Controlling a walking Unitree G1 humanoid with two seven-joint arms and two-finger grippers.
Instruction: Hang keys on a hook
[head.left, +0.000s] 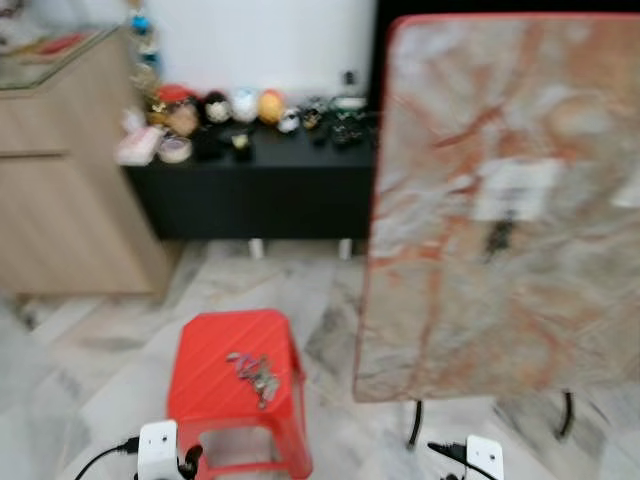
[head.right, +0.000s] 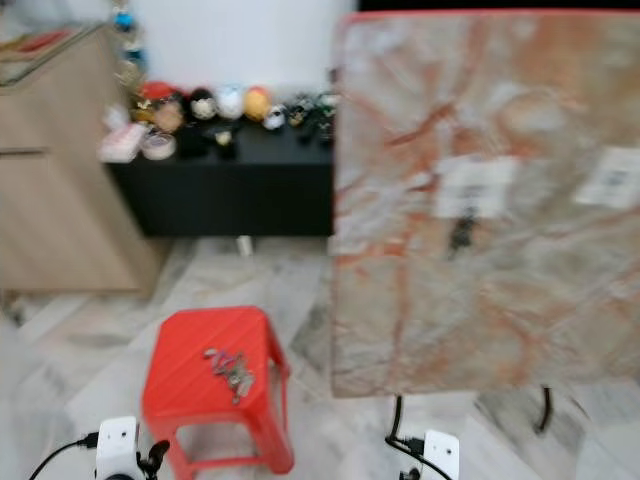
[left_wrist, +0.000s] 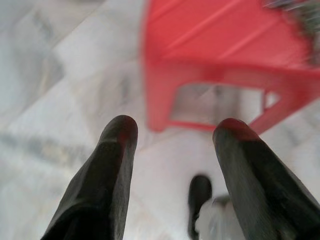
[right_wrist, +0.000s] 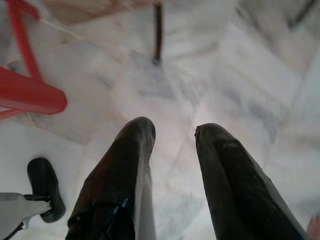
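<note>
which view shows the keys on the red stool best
The left eye view: the keys lie in full on the red stool, though blurred. The right eye view shows them much the same. The left wrist view catches a blurred trace at the stool's corner.

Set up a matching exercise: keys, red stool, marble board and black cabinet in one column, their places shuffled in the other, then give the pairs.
1. keys
2. red stool
3. marble board
4. black cabinet

A. against the white wall, figurines on top
B. on the marble floor, ahead of the left gripper
C. standing upright on black legs, to the robot's right
D. lying on the stool's seat

Pairs: 1-D, 2-B, 3-C, 4-A
</note>
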